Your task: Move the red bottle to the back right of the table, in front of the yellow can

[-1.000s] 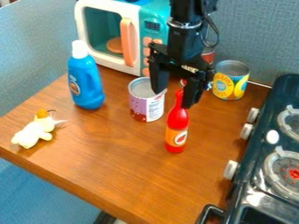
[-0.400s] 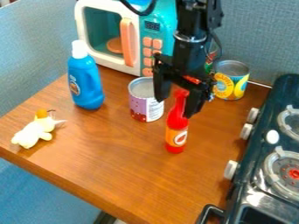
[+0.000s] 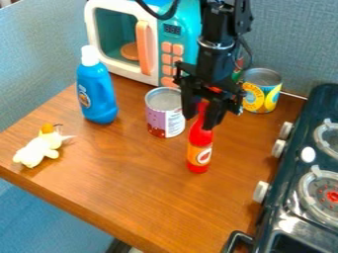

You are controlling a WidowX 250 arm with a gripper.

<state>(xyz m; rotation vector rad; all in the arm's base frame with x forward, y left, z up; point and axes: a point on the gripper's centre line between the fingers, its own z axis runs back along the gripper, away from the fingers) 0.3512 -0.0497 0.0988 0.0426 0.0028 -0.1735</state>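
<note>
Reading the view as a clock face, a pale yellow plush toy [image 3: 38, 150] lies between eight and nine, near the edge of the wooden table [image 3: 119, 183]. At ten stands the blue bottle [image 3: 97, 94], white cap up, and between eleven and twelve there's the toy microwave [image 3: 119, 34], orange handle on its door. Near the centre, slightly toward twelve, sits the purple-and-white can [image 3: 165, 112], upright. And here's my gripper [image 3: 200, 122], just right of centre, pointing down, fingers pinched around the neck of the red bottle [image 3: 199, 150]! That bottle is upright on the wood, its body between four and five, orange label facing out. Over at two, the yellow-and-blue can [image 3: 261, 91] stands upright, and the dark toy stove [image 3: 280, 207] runs from three to five, knobs toward the table.
</note>
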